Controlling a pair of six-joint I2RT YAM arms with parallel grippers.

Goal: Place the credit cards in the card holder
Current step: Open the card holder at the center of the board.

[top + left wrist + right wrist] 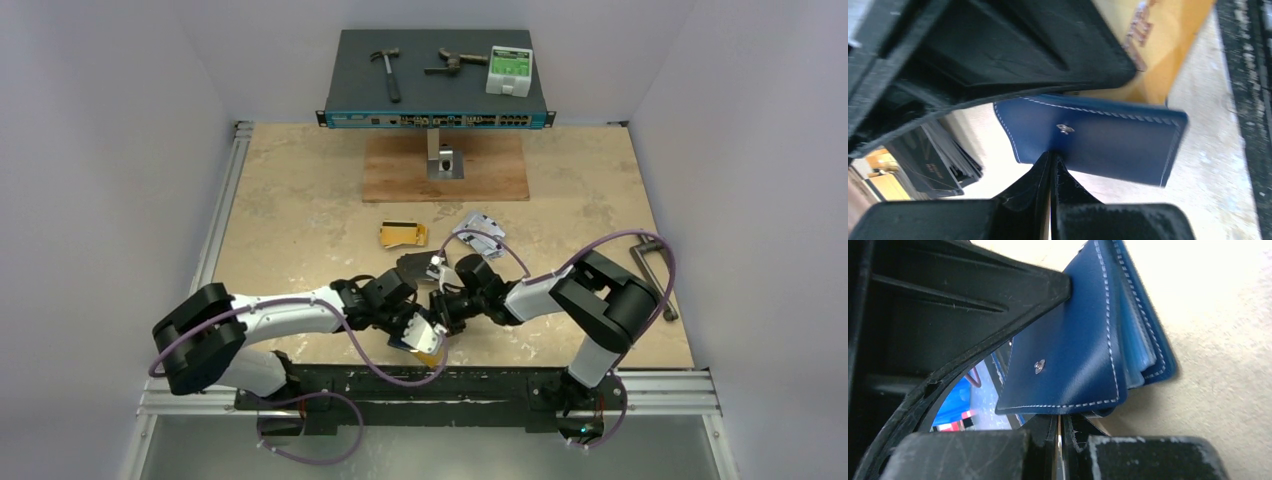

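Observation:
The navy card holder (1108, 145) hangs above the table between both grippers, its snap stud facing the wrist cameras. My left gripper (1050, 156) is shut, its tips pinching the flap's edge. My right gripper (1060, 419) is shut on the opposite edge of the card holder (1073, 355). A gold credit card (1158, 45) sticks out behind the holder; I cannot tell whether it sits in a pocket. In the top view the grippers (418, 322) (447, 312) meet near the front edge, with the gold card (432, 348) below them. On the table lie another gold card (402, 234), silver cards (478, 232) and black cards (415, 265).
A network switch box (436, 75) stands at the back, with a hammer (386, 70) and other tools on it. In front of it lies a wooden board (445, 168). A metal clamp (650, 265) lies at the right. The table's front rail (430, 385) runs just below the grippers.

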